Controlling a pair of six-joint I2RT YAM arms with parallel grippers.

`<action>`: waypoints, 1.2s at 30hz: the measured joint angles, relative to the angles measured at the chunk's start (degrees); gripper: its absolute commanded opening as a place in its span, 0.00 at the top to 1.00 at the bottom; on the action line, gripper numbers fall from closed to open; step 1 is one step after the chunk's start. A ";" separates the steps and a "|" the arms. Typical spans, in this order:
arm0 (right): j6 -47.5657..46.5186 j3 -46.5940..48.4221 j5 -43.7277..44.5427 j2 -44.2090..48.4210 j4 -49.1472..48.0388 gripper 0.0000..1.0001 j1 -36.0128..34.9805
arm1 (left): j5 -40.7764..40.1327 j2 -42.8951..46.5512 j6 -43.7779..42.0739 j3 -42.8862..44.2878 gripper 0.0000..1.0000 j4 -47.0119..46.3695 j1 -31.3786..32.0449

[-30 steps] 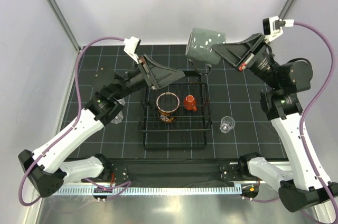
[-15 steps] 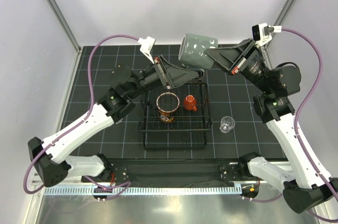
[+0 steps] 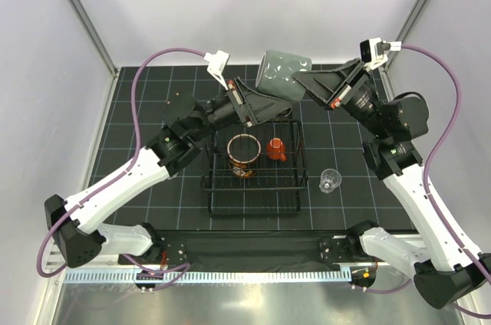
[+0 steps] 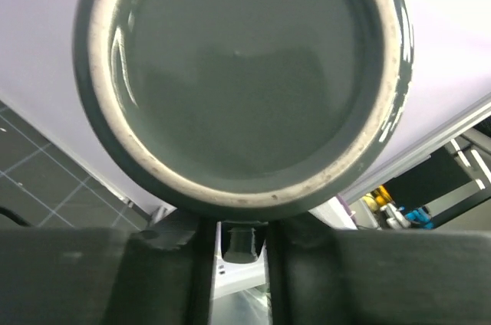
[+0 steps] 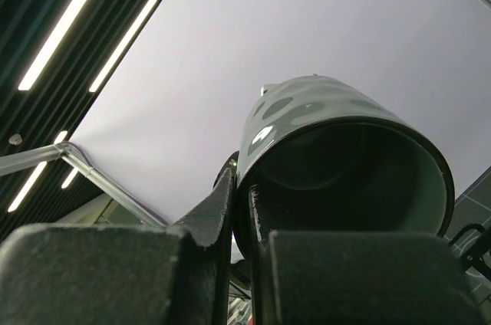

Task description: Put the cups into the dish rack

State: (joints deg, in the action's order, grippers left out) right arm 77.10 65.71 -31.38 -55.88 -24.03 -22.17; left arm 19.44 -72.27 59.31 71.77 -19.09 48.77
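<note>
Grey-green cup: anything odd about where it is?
Yes. The grey-green cup hangs tipped on its side in the air near the far edge of the rack, its wall pinched by the right gripper.

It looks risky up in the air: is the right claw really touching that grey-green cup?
Touching. The right wrist view shows the right claw pinching the wall of the grey-green cup at the rim, with one finger outside and one inside.
</note>
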 measured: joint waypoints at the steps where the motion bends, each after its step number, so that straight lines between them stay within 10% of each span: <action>1: -0.07 -0.09 0.37 0.00 0.00 0.96 -0.26 | 0.02 0.00 0.13 0.02 0.83 -0.07 0.02; 3: -0.37 -0.13 1.07 0.00 -0.11 0.96 -0.79 | -0.22 0.00 -0.13 0.02 1.00 0.02 0.17; 8: -0.92 -0.28 2.12 0.00 0.00 0.95 -1.46 | -0.87 0.39 -1.64 0.02 1.00 0.48 0.31; 16: -13.44 3.06 3.85 1.73 15.96 0.50 -2.21 | -2.84 1.90 -8.81 3.52 1.00 15.04 -1.60; 36: -46.25 13.49 21.84 10.51 53.27 0.48 -2.21 | 7.78 -0.81 -21.11 5.88 1.00 35.91 -50.58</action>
State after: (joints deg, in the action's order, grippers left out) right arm 30.85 79.20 -9.54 -45.36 29.23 -24.38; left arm 27.22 -73.08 38.20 77.65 16.82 -1.80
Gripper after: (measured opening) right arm 0.520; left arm 0.144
